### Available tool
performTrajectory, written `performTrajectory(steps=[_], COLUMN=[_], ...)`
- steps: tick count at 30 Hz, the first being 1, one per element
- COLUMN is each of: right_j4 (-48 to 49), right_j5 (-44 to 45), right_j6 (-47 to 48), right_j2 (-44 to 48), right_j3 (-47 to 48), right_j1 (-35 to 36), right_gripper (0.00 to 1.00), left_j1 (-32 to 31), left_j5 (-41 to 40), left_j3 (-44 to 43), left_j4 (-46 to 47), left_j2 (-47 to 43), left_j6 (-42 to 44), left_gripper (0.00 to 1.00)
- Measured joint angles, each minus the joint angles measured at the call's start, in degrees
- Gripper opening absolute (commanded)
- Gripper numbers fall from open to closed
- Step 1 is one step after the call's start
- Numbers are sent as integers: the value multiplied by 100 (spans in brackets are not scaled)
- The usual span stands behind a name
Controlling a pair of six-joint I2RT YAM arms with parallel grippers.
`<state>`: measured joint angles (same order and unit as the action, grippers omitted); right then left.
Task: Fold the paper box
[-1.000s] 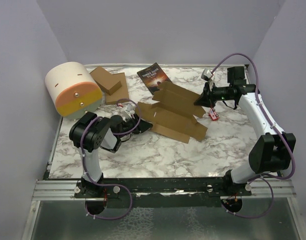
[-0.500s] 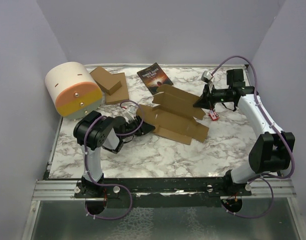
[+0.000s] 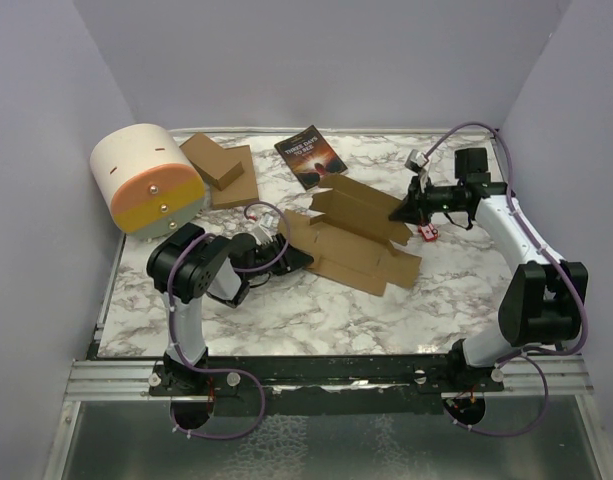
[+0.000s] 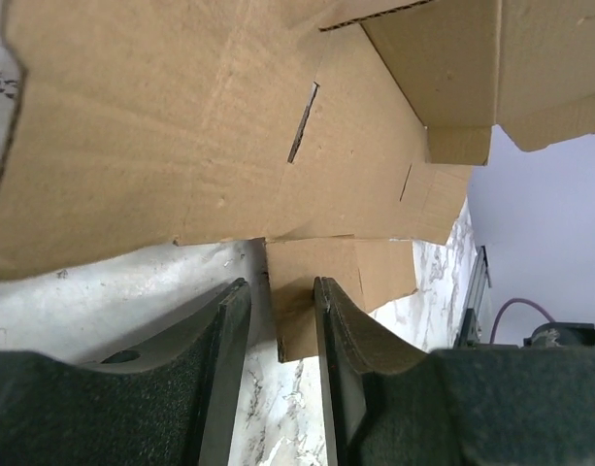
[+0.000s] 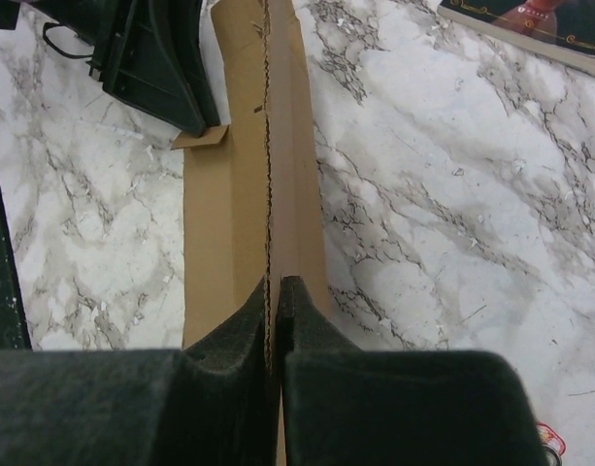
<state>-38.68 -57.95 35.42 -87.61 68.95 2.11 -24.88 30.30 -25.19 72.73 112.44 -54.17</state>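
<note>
The paper box [image 3: 351, 235] lies between the two hands in the middle of the worktop [image 3: 386, 310] as a half-opened brown sheet. Its long panels are partly raised and its flaps spread out, and nothing shows inside it.

The right hand [image 5: 275, 283] is clenched on the box. Its two dark fingers press together on the thin upper edge of a raised panel, which runs straight away from the fingertips in the wrist view. The left hand [image 4: 278, 286] sits low at the opposite end of the box with its fingers apart. A small end flap shows in the gap between them, and the marble shows beside it. Whether either pad touches the flap I cannot tell.

Just below the right hand a small red item [image 3: 426, 232] rests on the marble, too small to name. Beyond the box, away from both hands, lies a dark-covered book [image 3: 310, 155]. Beyond the left hand are a stack of flat cardboard pieces [image 3: 219, 168] and, further to its outer side, a cream and orange drum-shaped object [image 3: 146, 180] on its side.

The worktop is white marble with grey veins, and plain pale lilac walls [image 3: 316, 60] close it in on three sides.
</note>
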Motion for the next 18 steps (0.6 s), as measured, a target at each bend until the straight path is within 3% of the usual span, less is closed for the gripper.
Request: performTrajectory(steps=[9, 18], right_j4=[730, 1318], right_j5=[31, -2], right_j6=[-444, -807], right_j2=[153, 299], right_j3=[-577, -955], right_j1=[-267, -372], right_gripper=[1, 1], left_j1=[-31, -46], left_j5=[-59, -120], left_j3=[-192, -168], left_j4=[-855, -1056], left_j2=[-339, -365], left_j6=[-413, -1075], left_gripper=[41, 41])
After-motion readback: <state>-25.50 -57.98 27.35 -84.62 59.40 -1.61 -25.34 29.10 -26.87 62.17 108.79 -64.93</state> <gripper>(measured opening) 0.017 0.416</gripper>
